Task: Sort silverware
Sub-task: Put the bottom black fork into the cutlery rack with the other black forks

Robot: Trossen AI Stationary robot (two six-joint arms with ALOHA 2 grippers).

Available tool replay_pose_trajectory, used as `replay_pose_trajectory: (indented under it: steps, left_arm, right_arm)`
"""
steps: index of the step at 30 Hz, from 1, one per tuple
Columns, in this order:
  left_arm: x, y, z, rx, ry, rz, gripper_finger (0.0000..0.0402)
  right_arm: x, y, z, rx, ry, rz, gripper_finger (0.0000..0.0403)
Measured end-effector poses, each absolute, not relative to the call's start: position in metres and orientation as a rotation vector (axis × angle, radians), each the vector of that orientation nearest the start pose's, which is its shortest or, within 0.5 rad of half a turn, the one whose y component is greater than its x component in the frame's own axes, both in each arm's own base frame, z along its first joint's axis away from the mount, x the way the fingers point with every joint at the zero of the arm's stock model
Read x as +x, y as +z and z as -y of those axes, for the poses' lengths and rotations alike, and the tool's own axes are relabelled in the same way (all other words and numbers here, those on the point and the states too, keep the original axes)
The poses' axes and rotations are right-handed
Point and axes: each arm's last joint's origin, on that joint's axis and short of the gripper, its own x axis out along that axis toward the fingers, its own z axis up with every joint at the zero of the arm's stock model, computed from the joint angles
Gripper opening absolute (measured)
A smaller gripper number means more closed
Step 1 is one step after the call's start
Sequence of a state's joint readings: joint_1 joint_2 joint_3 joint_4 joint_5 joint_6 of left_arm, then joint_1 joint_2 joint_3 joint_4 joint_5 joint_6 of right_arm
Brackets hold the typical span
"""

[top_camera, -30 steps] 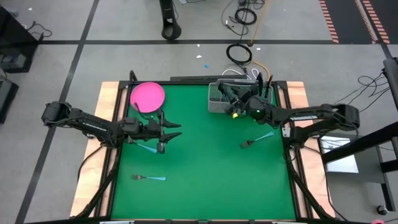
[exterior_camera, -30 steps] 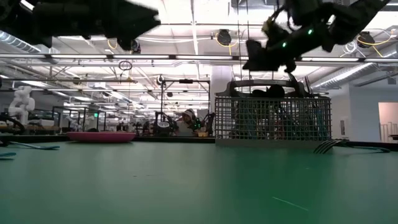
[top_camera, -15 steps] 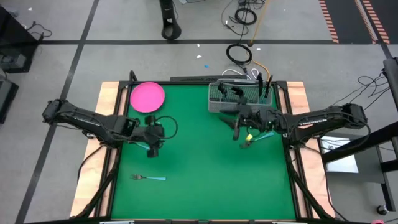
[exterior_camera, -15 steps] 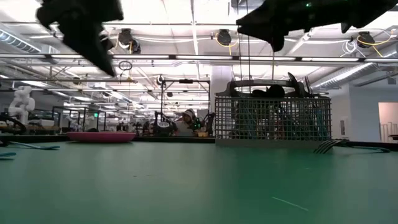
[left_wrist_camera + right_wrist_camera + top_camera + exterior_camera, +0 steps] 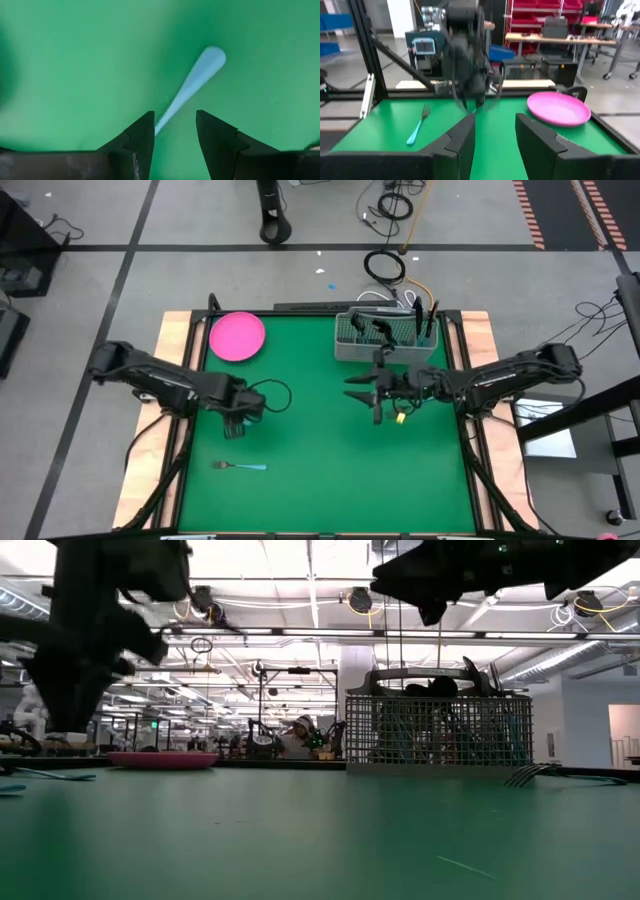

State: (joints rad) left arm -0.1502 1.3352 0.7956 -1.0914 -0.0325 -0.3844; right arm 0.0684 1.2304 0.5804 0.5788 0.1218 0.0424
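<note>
Left half of the green counter (image 5: 320, 470): left gripper (image 5: 237, 412) pointed down at the surface, just in front of the pink plate (image 5: 237, 337). Jaws apart, still above a light blue handle (image 5: 192, 85), not yet around it. Handle thin, widening to a rounded end, lying flat and slanted on the green, running in below the two dark fingers (image 5: 142, 135). Head of that piece hidden under the gripper, so fork, knife or spoon: cannot tell.

Nearer the front edge, well clear of the gripper: a lone fork (image 5: 238, 466), blue handle, dark grey tines, lying flat.

Middle of the counter bare.

Right half: right gripper (image 5: 365, 390) held level above the surface, aimed across at the left arm, jaws apart with nothing between them. Behind it, at the back edge, the grey wire basket (image 5: 345, 345), with silverware in the basket (image 5: 385, 328) standing upright, dark ends poking above the rim. In the low view, dark fork tines (image 5: 530, 775) on the counter beside the basket's foot; from above, that spot covered by the right arm.
</note>
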Motion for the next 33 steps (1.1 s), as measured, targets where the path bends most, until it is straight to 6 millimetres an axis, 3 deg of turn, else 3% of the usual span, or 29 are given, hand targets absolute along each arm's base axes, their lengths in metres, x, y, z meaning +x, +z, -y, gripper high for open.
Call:
replay_pose_trajectory:
  steps: [8,19,33]
  left_arm:
    - [0.203,0.165,0.030,-0.083,0.169,-1.741,0.0147]
    - [0.195,0.190,0.029,-0.114,0.207,-1.571,0.0147]
    - [0.168,0.153,0.026,-0.119,0.184,-1.771,0.0148]
  right_arm:
    - [0.257,0.249,-0.015,0.024,-0.032,-0.056,0.0130]
    - [0.256,0.245,-0.015,0.057,-0.031,-0.093,0.0130]
    - [0.255,0.246,-0.028,0.076,0.019,-0.084,0.0130]
